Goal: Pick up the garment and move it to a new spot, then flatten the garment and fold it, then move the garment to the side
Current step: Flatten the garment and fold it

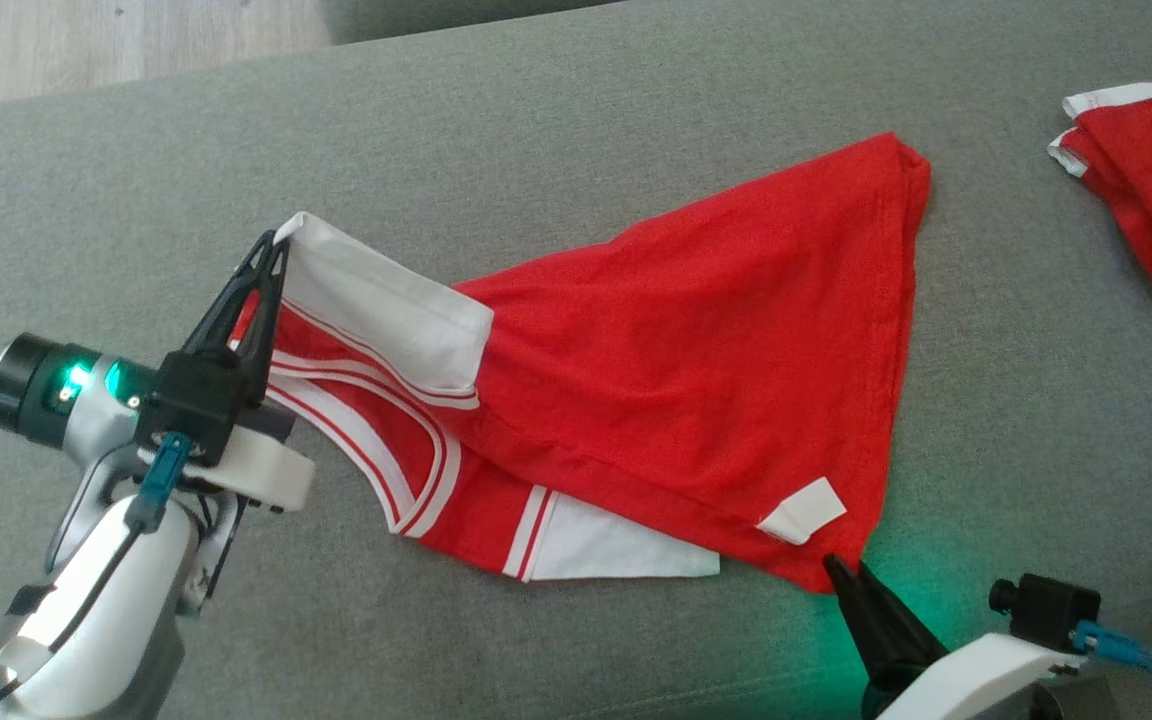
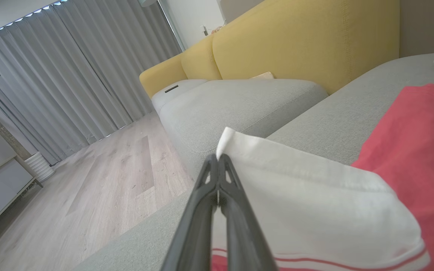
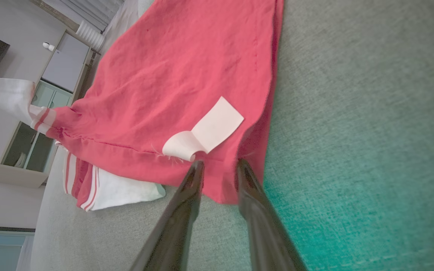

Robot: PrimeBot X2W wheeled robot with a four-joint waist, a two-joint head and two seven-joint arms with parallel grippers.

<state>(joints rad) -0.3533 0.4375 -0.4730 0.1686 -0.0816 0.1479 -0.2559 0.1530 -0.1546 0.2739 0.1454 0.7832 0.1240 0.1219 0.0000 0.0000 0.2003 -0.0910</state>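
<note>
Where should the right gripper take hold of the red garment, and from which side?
Grip the garment at its near hem corner beside the white label, coming from the near edge. That corner lies flat on the cushion, opposite the white panel the left gripper pinches, and the right gripper straddles it, jaws open.

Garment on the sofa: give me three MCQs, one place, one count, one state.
1. The left hand grips the garment at its: A) white sleeve B) hood C) far red corner.
2. Red garments on the grey seat: A) one B) two C) three.
3. The right hand has its fingers: A) pressed together B) around a cup C) apart at the garment's near corner.
1A: shut fingers pinch the sleeve's edge. 2B: a second red garment lies far right. 3C: a gap shows between the fingers, by the label.
</note>
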